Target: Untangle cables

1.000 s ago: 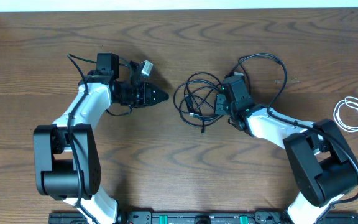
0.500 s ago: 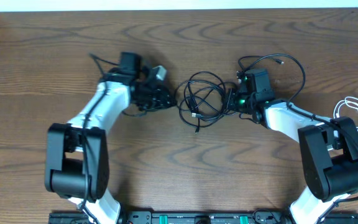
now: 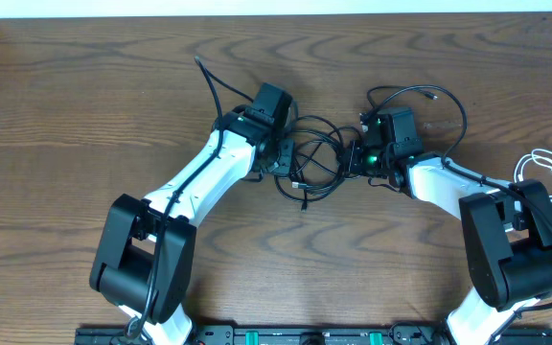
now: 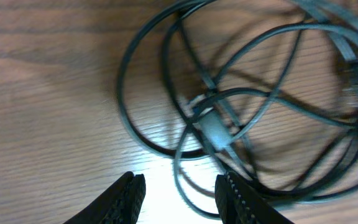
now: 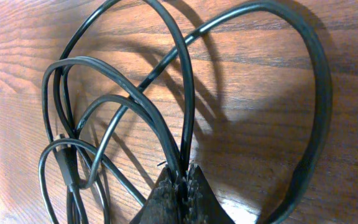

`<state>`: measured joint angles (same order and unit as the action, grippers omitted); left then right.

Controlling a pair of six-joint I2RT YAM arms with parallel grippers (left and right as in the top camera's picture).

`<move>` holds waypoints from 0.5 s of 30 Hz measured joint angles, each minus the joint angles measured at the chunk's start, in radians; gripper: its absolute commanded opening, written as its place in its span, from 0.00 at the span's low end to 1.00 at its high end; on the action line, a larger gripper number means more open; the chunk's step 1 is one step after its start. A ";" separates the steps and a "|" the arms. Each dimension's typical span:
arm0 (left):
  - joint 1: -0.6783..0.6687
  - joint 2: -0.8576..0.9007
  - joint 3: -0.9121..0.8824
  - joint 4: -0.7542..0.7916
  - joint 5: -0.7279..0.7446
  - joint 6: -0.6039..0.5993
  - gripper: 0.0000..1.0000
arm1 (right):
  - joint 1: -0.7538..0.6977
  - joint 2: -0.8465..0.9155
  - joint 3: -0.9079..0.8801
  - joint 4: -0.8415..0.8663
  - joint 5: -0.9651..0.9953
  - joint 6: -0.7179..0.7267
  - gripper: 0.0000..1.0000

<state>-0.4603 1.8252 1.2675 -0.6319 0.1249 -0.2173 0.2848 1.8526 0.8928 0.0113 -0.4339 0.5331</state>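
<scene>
Left gripper (image 4: 179,190) has swung right onto the black cables (image 3: 316,144) tangled mid-table, jaws now spread over a loop, while right gripper (image 5: 183,179) stays pinched on a strand, so pulling apart looks next.

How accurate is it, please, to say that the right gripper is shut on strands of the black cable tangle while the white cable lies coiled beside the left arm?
One detail is wrong: the white cable lies coiled beside the right arm, not the left, as the overhead view shows. The rest holds: the right gripper is shut on strands of the black cable tangle.
</scene>
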 measured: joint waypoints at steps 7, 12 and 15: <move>0.000 0.005 -0.041 0.013 -0.019 0.000 0.43 | 0.000 0.000 0.000 0.000 0.000 0.000 0.01; 0.000 0.040 -0.058 0.053 -0.016 0.000 0.43 | 0.000 0.000 0.000 0.000 0.004 0.000 0.01; 0.000 0.061 -0.063 0.066 0.002 0.000 0.43 | 0.000 0.000 0.000 0.000 0.004 -0.001 0.01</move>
<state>-0.4599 1.8858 1.2041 -0.5655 0.1265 -0.2173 0.2848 1.8526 0.8928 0.0113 -0.4297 0.5323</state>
